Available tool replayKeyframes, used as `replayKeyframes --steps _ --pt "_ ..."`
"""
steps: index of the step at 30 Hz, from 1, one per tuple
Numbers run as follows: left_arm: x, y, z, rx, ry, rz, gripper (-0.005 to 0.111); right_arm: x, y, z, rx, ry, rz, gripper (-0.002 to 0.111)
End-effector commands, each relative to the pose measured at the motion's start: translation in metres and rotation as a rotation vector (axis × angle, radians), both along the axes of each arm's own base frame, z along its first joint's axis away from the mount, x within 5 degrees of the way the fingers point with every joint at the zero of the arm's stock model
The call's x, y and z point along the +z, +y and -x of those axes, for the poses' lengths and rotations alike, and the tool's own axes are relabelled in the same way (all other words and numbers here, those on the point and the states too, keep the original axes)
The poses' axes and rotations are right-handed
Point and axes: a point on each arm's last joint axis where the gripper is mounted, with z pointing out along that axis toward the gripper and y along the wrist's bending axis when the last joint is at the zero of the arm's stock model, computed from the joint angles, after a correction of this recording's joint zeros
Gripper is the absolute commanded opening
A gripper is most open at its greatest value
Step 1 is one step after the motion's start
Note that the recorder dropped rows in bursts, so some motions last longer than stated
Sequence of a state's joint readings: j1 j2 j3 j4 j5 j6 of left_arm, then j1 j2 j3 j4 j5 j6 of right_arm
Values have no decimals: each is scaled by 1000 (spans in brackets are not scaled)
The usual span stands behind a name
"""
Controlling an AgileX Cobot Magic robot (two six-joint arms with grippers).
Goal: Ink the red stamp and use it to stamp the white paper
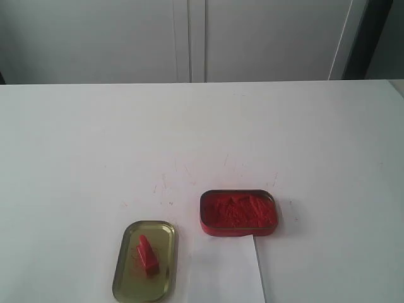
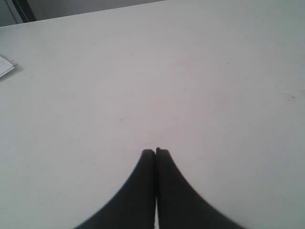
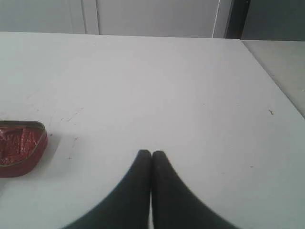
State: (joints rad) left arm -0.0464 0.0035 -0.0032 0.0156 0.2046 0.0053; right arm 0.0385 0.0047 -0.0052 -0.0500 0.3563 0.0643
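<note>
White paper (image 1: 227, 271) at the worktop's (image 1: 76, 139) near edge, far end meeting the red ink tin (image 1: 238, 213), red stamp (image 1: 147, 255) lying on the gold lid (image 1: 129, 278) beside it (lid smeared red), left gripper (image 2: 156, 151) pressed closed, empty, over bare worktop, right gripper (image 3: 151, 152) likewise closed, empty, tin nearby

The table (image 1: 76, 145) is faced with a white, smooth, matt surface, flecked with faint red marks; the gold lid (image 1: 165, 278) is seen as thin metal with a dull brassy sheen, smeared red; the red stamp (image 1: 147, 257) is finished in solid red, its material not to be told; the tin (image 1: 237, 230) is walled in glossy red metal and filled with rough, clumpy paste (image 1: 238, 211); the white paper (image 1: 227, 271) is seen thin, smooth and matt; the left gripper (image 2: 156, 151) and right gripper (image 3: 152, 152) are formed of black, smooth, matt material.
</note>
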Motion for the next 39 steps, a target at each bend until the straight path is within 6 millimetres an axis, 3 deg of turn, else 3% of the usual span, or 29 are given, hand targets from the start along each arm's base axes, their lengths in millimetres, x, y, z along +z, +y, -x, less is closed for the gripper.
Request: replayKeyframes --steps 1,15,32,39 --pt "-1 0 0 3 -2 -4 0 -1 0 0 2 -7 0 0" --pt "-1 0 0 3 -2 -4 0 1 0 0 3 -26 0 0" --pt "-1 0 0 3 -2 -4 0 41 2 -1 25 -473 -16 0" --pt "-1 0 0 3 -2 -4 0 43 2 -1 27 -495 -17 0"
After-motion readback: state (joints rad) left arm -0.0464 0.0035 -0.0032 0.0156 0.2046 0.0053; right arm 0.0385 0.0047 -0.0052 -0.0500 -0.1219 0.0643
